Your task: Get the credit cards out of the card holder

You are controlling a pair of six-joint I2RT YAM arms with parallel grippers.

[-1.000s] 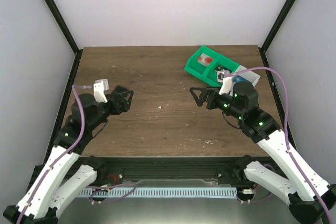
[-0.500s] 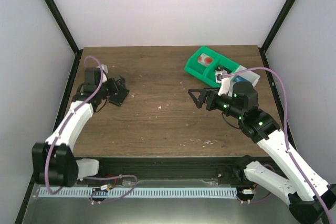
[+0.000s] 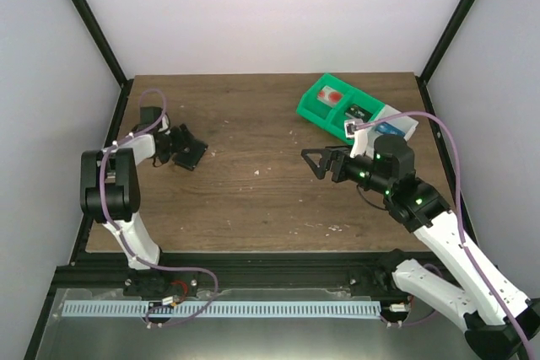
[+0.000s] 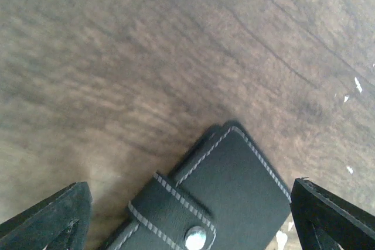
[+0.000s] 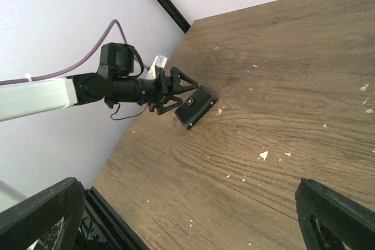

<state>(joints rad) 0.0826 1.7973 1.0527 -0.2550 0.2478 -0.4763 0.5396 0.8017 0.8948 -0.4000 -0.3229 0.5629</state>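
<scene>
The card holder (image 3: 194,154) is a black wallet with white stitching, its snap strap fastened, lying flat at the table's left side. No credit cards show. My left gripper (image 3: 179,144) is low over it and open. In the left wrist view the card holder (image 4: 225,200) lies between the two fingertips of the left gripper (image 4: 188,184), touching neither. The right wrist view shows the card holder (image 5: 196,106) right at the left gripper (image 5: 176,89). My right gripper (image 3: 317,160) hangs open and empty over the table's middle right, and appears as the right gripper (image 5: 187,188) with only bare wood between its fingers.
A green compartment tray (image 3: 325,100) and a white tray (image 3: 396,122) stand at the back right, behind the right arm. The left wall and black frame post (image 3: 118,128) run close beside the left arm. Pale crumbs (image 5: 263,155) dot the wood.
The left arm has swung out to the table's left edge, and its gripper now reaches the card holder from the left. The card holder and the right arm have barely moved.
</scene>
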